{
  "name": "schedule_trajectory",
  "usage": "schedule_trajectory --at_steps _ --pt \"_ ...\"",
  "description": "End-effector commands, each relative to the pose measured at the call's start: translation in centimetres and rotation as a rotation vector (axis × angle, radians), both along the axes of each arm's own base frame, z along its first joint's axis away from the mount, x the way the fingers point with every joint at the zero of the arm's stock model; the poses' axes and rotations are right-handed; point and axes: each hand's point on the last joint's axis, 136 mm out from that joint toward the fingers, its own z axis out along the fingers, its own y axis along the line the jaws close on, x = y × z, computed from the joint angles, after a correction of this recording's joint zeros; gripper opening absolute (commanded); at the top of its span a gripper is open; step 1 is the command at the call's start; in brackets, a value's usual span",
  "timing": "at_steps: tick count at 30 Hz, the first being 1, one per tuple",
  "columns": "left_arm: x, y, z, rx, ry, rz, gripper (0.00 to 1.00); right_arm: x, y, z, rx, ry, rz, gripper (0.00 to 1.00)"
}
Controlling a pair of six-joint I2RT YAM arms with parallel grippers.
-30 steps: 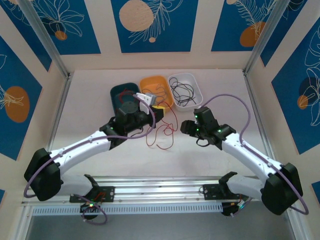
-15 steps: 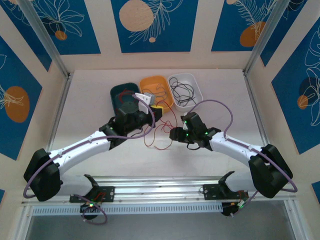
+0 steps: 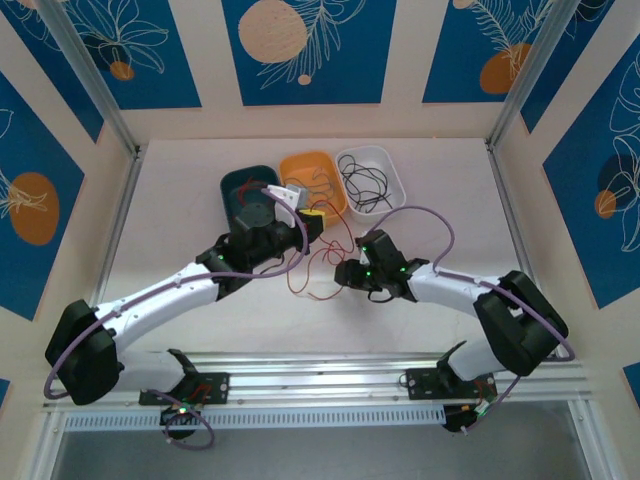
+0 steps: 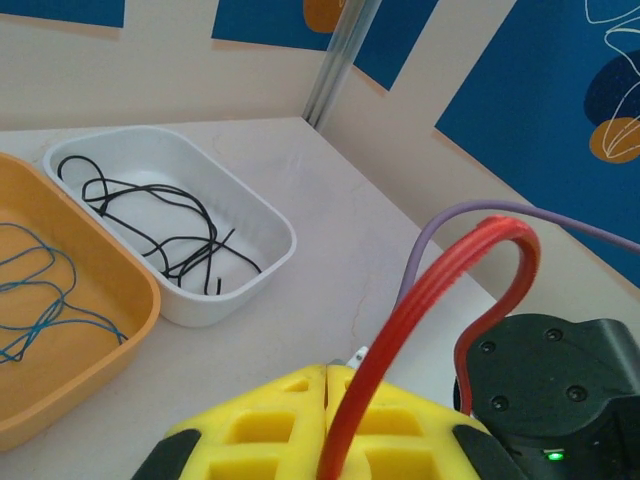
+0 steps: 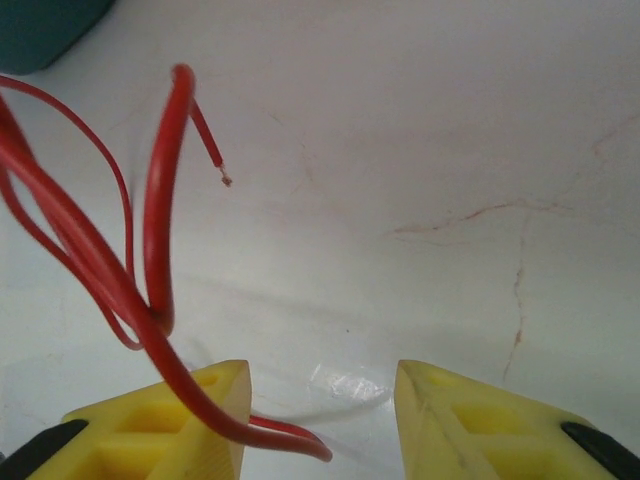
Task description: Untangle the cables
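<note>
From above, the left gripper, yellow-fingered, hangs over the pale table just in front of the orange plastic tray. The thin red cables trail down from it in loose loops onto the table. The right gripper sits low, just beside those loops on their right. (A teal plastic tray and a white plastic tray flank the orange one.)

In the left wrist view the yellow fingers are pressed together on one red strand, which arches up and over toward the other arm. Behind it, thin black wires lie in the white tray and thin blue wires in the orange one, so those colours look sorted already.

In the right wrist view the jaws stand apart above the bare table. Red loops cross in front of one finger, and a strand's tail curls into the gap, but nothing is pinched.

The step in hand appears to be parting the red tangle, with one end held up while the other arm seeks a second hold. The next move calls for centring a single strand, not the crossing, between the pads before closing, then drawing the arms apart gently (wire this thin slips easily).
</note>
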Motion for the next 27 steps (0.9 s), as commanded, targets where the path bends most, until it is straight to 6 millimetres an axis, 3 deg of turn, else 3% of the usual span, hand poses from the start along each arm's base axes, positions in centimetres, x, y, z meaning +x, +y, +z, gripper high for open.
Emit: schedule_trajectory --at_steps 1,3,7,9,17,27 --pt "-0.5 0.5 1.5 -0.032 -0.022 0.012 0.00 0.4 0.7 0.1 0.020 -0.003 -0.002 0.39" --pt "-0.5 0.7 1.6 -0.030 -0.027 0.018 0.00 0.7 0.5 0.0 0.003 0.000 -0.018 0.31" --pt "-0.3 2.0 2.0 0.004 -0.058 0.064 0.00 0.9 -0.7 -0.6 -0.055 0.020 -0.071 0.05" --pt "-0.2 3.0 2.4 0.025 -0.084 0.101 0.00 0.8 -1.4 -1.0 -0.084 0.031 -0.099 0.01" --pt "0.2 6.9 3.9 0.106 -0.171 0.236 0.00 0.4 -3.7 -2.3 -0.115 0.086 -0.190 0.00" --pt "0.9 10.9 4.5 0.206 -0.192 0.381 0.00 0.5 -4.9 -2.2 -0.151 0.112 -0.240 0.00"
